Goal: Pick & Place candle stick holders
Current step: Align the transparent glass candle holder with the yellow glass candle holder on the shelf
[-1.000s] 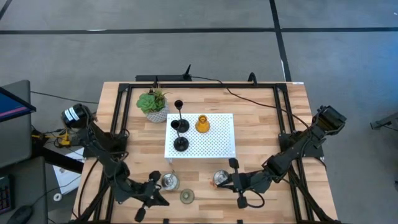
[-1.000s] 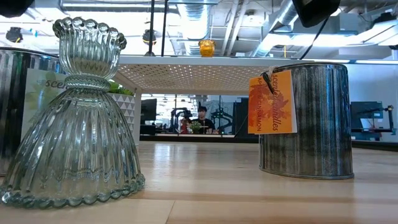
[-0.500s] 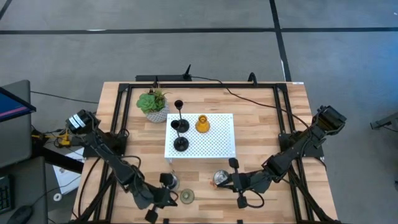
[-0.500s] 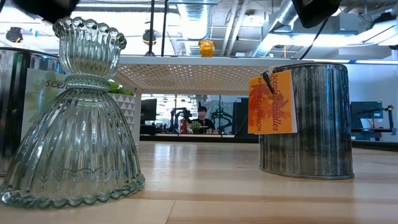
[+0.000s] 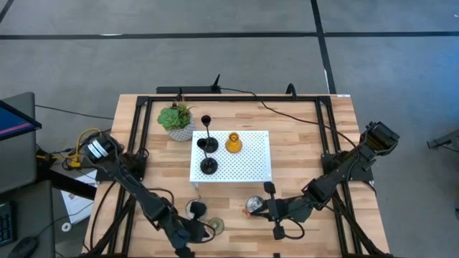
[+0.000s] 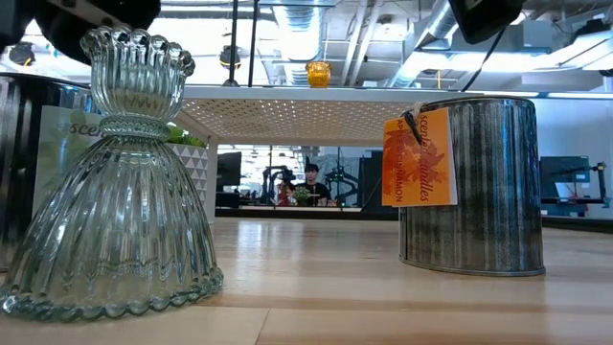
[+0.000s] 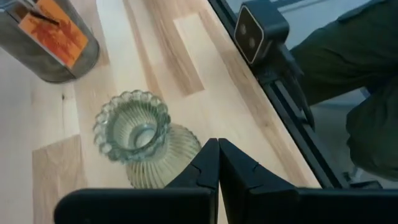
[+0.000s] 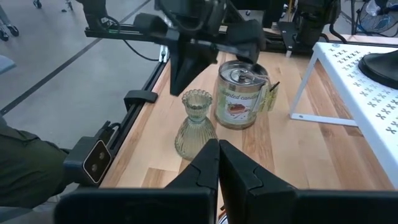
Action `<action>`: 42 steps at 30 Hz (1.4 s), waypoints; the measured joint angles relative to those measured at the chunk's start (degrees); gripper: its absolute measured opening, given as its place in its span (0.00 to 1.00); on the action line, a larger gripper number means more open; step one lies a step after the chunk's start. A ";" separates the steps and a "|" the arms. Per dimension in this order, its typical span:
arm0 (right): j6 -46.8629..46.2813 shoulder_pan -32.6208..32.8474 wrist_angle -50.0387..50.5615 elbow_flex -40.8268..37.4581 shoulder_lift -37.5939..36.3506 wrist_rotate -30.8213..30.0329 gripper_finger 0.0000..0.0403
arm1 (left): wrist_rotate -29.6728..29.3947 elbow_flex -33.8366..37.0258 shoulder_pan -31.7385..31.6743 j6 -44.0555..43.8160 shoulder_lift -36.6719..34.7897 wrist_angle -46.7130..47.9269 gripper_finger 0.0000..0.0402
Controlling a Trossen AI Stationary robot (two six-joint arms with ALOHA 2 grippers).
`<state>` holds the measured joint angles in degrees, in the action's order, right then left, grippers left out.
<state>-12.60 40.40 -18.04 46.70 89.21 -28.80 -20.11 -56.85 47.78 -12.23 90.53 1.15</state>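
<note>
1. Left gripper (image 7: pixel 217 163) – fingers pressed together, holding nothing – hovers beside the green holder (image 7: pixel 142 142), which stands upright near the table's (image 5: pixel 301 143) front edge.
2. Right gripper (image 8: pixel 218 163), also closed and empty, waits by a silvery cup (image 5: pixel 253 205).
3. On the platform (image 5: pixel 247 168): amber holder (image 5: pixel 233 142) and two black holders (image 5: pixel 208 154).
</note>
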 joint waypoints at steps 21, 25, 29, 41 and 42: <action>-0.70 0.50 1.27 0.02 0.02 0.17 0.00 | -11.93 -5.19 -6.96 2.92 7.18 -4.49 0.01; -0.95 0.39 1.31 0.02 0.02 0.13 0.00 | -11.53 -5.19 -9.10 6.15 7.35 -7.17 0.01; -0.98 0.35 1.31 0.02 0.02 0.04 0.00 | -10.97 -5.12 -11.17 6.43 7.64 -7.09 0.01; -1.01 -1.23 2.01 1.94 0.02 0.20 0.00 | -11.37 -5.12 -3.47 9.17 -1.07 -3.63 0.01; -1.03 -1.66 3.40 2.90 0.02 0.22 0.00 | -11.35 -5.12 -2.71 8.68 -2.25 -2.57 0.01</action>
<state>-13.63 38.74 -14.64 49.60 89.23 -28.58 -31.45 -61.98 45.06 -3.55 88.29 -1.42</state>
